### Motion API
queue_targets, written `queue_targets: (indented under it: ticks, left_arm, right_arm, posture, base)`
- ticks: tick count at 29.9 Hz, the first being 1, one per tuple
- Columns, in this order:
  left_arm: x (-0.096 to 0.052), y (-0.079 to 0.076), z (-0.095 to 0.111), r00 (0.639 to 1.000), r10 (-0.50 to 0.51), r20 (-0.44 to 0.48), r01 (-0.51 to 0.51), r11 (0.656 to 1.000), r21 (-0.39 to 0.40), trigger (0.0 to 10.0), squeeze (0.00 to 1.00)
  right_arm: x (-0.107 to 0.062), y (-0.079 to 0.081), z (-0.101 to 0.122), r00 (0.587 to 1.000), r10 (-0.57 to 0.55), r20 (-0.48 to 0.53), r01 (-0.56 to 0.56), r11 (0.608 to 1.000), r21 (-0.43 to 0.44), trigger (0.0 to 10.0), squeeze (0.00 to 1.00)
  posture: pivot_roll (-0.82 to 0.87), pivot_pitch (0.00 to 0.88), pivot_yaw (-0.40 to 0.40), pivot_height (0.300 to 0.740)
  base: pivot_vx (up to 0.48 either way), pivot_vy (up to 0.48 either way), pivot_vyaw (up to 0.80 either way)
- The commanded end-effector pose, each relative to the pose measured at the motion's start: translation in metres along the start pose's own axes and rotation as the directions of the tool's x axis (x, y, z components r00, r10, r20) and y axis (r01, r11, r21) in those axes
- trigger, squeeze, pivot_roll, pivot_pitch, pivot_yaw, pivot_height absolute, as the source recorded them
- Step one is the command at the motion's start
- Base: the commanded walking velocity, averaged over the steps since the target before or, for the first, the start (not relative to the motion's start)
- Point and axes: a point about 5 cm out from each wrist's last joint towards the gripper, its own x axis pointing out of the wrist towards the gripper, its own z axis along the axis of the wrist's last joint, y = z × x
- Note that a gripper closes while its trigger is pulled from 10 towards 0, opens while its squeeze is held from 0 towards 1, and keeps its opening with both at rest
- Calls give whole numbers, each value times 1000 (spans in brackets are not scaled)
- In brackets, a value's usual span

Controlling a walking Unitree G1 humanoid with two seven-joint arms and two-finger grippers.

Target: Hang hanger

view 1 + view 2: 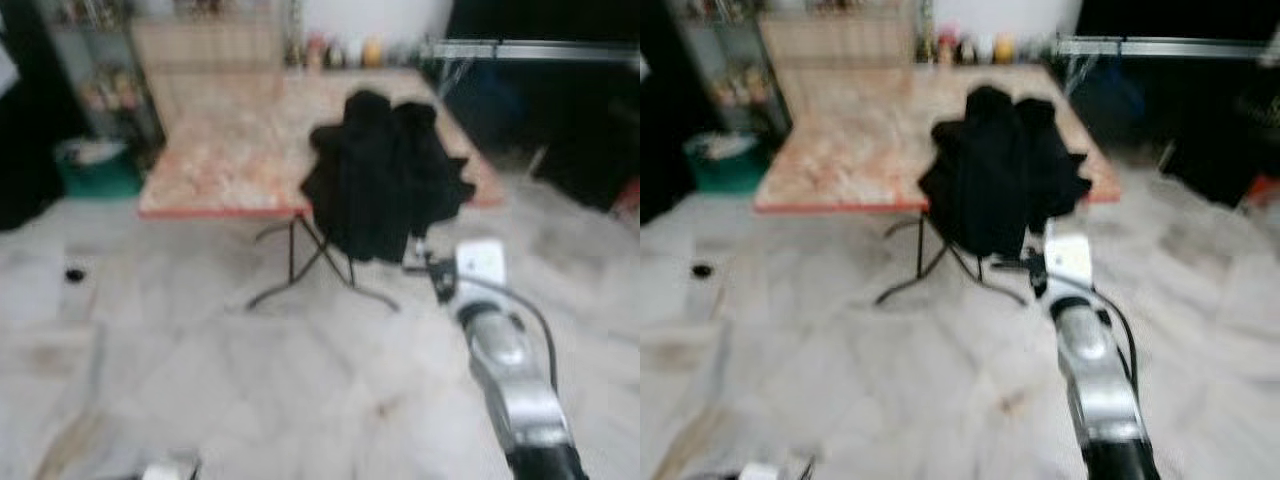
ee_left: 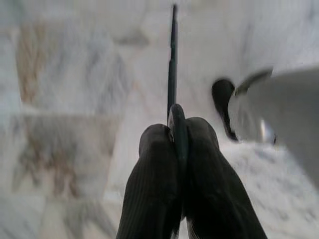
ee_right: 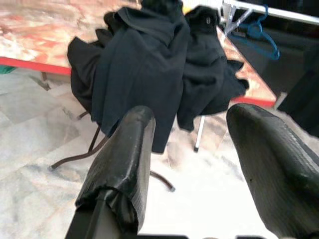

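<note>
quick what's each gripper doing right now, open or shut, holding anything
Left gripper: shut on a thin dark hanger.
Right gripper: open, empty, aimed at the black clothes.

A thin dark hanger (image 2: 173, 64) is clamped edge-on between the closed fingers of the left tool (image 2: 178, 149), above the marble floor.

Black garments (image 1: 385, 175) draped over marble-patterned table (image 1: 220, 150), green tub (image 1: 97, 168) beside

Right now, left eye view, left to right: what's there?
Black spot on the floor → green bin → marble-pattern table → black clothes draped over its edge → right arm.
</note>
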Motion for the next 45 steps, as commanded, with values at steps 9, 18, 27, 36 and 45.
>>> queue_targets:
  ticks: [9,18,27,36,45]
  left_arm:
    - [-24,-1,227,716,-207,667,14,959,283,10000,0]
    - [-36,-25,242,653,-511,559,116,797,593,10000,0]
    - [-55,-27,249,617,-689,380,119,560,820,10000,0]
    - [-71,-29,255,594,-769,235,183,414,892,10000,0]
    - [-90,-45,260,509,-846,158,254,323,912,10000,0]
  right_arm:
    - [2,3,-4,975,216,-50,-221,958,-182,10000,0]
    - [-4,-1,-3,893,439,-103,-449,846,-289,10000,0]
    - [-43,1,-29,499,780,-377,-859,390,-331,10000,0]
    - [-46,-6,-37,365,794,-486,-914,204,-352,10000,0]
    - [-51,10,-26,259,892,-370,-937,139,-321,10000,0]
  posture:
    - [1,0,-1,740]
    - [-6,0,2,740]
    - [-10,0,9,740]
    - [-7,0,9,740]
    - [-5,0,8,740]
  base:
    - [0,0,0]
    - [0,0,0]
    - [0,0,0]
    - [0,0,0]
    - [0,0,0]
